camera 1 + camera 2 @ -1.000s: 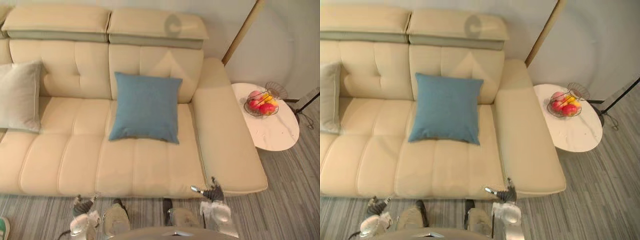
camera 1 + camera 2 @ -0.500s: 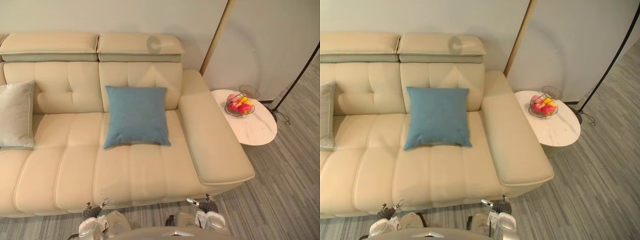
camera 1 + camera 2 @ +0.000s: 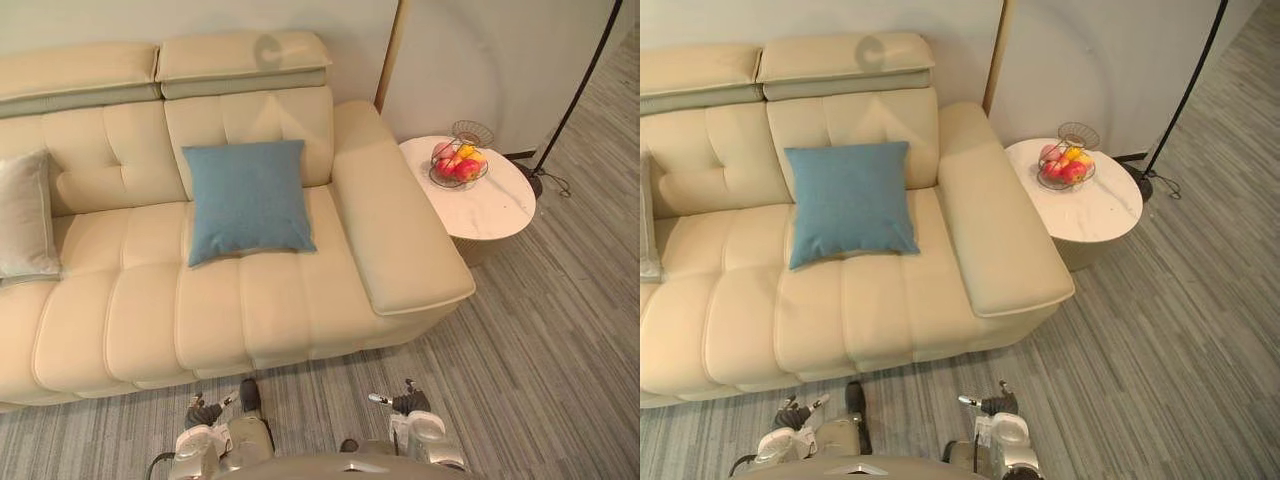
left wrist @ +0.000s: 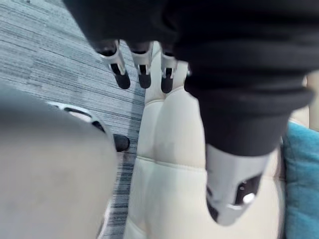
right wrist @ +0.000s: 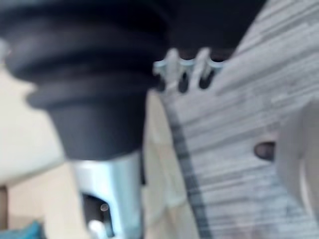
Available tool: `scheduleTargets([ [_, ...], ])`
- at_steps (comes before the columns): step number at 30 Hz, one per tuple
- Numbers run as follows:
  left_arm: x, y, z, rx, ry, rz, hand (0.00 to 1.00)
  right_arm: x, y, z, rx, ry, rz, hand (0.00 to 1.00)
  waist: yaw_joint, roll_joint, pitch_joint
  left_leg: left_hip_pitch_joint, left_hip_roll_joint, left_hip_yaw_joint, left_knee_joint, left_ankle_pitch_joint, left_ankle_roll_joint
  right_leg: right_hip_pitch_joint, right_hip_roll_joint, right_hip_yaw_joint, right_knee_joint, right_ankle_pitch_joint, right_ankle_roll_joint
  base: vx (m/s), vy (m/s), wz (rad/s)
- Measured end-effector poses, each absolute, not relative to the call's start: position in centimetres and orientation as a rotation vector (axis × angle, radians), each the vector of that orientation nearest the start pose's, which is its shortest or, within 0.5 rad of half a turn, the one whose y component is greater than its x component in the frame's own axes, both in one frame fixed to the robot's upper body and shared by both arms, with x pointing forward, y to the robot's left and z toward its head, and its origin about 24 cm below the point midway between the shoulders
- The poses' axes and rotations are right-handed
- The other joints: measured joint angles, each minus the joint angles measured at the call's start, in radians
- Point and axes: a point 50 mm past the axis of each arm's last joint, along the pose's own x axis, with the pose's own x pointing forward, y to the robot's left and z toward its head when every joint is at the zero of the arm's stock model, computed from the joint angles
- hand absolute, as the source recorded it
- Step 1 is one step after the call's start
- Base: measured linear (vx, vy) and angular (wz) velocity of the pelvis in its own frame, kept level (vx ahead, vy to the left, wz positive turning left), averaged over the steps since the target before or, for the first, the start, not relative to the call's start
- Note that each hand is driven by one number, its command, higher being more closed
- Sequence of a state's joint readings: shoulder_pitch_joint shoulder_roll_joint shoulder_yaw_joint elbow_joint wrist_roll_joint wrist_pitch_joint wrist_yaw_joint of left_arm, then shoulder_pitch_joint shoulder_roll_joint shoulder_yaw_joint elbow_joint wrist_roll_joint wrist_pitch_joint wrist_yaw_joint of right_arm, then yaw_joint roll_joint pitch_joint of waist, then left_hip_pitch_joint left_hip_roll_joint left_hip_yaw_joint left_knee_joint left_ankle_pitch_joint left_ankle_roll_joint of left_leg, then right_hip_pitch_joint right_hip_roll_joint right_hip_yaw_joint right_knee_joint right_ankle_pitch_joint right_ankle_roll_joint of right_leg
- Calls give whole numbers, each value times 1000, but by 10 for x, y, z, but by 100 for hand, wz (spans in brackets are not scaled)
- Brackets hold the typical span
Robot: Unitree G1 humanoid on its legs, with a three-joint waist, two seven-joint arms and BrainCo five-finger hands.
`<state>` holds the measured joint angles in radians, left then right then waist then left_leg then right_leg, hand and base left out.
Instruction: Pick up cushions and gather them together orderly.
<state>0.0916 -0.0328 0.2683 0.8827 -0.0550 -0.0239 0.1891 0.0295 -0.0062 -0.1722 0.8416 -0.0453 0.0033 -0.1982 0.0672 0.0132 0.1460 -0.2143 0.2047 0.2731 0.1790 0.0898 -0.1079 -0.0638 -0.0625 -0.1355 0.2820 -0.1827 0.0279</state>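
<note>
1. We see the blue cushion [image 3: 247, 198] leaning against the backrest of the cream sofa [image 3: 300, 300], its lower edge on the seat, just beside the sofa's broad armrest on our right.
2. A second cushion, pale grey [image 3: 22, 215], stands propped against the backrest at the far left of the sofa. It is well apart from the blue one, with bare seat between them.
3. Our left hand [image 3: 203, 413] hangs low over the grey striped floor [image 3: 540, 380], just in front of the sofa's front edge. In its wrist view the fingers [image 4: 118, 69] point out nearly straight and the thumb stands apart from them. They grip nothing, and the sofa's seat and a strip of the blue cushion show past them.
4. Our right hand [image 3: 405, 402] hangs at the same low height in front of the sofa, towards the armrest end. Its wrist view is blurred, but the fingers [image 5: 185, 74] look loosely extended over floor and sofa edge, with nothing between them.
5. Neither hand touches a cushion.
6. Right of the armrest stands a round white side table [image 3: 490, 205] carrying a wire fruit bowl [image 3: 458, 163] with red and yellow fruit.
7. A thin black lamp pole [image 3: 580, 85] rises behind the table, near the wall.
</note>
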Motion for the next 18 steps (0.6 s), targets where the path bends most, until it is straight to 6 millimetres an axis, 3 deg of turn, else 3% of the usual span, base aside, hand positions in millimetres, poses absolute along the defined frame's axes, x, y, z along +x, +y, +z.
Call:
scheduleTargets([
  [1, 116, 190, -148, -111, 963, 473, 0, 149, -194, -134, -62, 881, -355, 0, -2, 4, -1, 2, -16, -28, 111, -62, 32, -11, -13, 19, 4, 6, 8, -97, 88, -28],
  [2, 113, 189, -149, -107, 972, 470, 0, 148, -196, -134, -58, 883, -366, 0, -12, 7, -1, 17, -24, -32, 187, -142, 39, -15, -21, 36, 5, 11, 17, -123, 188, -56],
  [3, 111, 187, -150, -107, 980, 471, 0, 139, -196, -137, -52, 907, -377, 0, -12, 14, -4, 55, -19, -43, 226, -234, 25, -28, -16, 74, 10, 17, 27, -70, 138, -58],
  [4, 109, 187, -150, -113, 983, 476, 0, 136, -197, -137, -49, 908, -383, 0, -12, 17, -6, 65, -20, -55, 224, -262, 18, -38, -12, 90, 15, 19, 31, -92, 172, -80],
  [6, 109, 190, -150, -127, 983, 497, 0, 134, -197, -138, -35, 914, -395, 0, -13, 10, -5, 82, -34, -13, 215, -289, 18, -48, -10, 147, 7, 33, 44, -105, 159, -75],
  [7, 107, 193, -151, -117, 988, 502, 0, 132, -195, -139, -20, 919, -404, 0, -21, -9, -15, 99, -52, 15, 188, -296, 27, -47, -23, 172, -23, 60, 52, -92, 198, -61],
  [9, 104, 196, -152, -108, 1000, 504, 0, 124, -196, -142, -2, 939, -425, 0, -28, -21, -25, 115, -76, 28, 159, -298, 30, -43, -36, 194, -65, 94, 46, -38, 180, -56],
  [14, 108, 195, -153, -87, 1015, 481, 0, 123, -198, -143, 11, 945, -444, 0, -40, -28, -39, 132, -104, 77, 125, -306, 44, -86, -14, 290, -124, 191, 74, 12, 112, -75],
  [16, 110, 193, -154, -88, 1023, 475, 0, 130, -197, -141, 17, 933, -438, 0, -34, -25, -39, 142, -84, 150, 116, -307, 44, -123, 15, 301, -130, 238, 64, 72, 65, -156],
  [17, 110, 191, -154, -92, 1029, 473, 0, 135, -196, -140, 18, 921, -433, 0, -36, -12, -34, 156, -56, 226, 120, -299, 56, -155, 39, 249, -145, 291, 21, 92, 27, -170],
  [18, 107, 191, -155, -91, 1038, 472, 0, 137, -196, -139, 17, 916, -432, 0, -35, -4, -30, 162, -46, 246, 120, -297, 59, -162, 46, 209, -154, 307, 0, 84, -23, -178],
])
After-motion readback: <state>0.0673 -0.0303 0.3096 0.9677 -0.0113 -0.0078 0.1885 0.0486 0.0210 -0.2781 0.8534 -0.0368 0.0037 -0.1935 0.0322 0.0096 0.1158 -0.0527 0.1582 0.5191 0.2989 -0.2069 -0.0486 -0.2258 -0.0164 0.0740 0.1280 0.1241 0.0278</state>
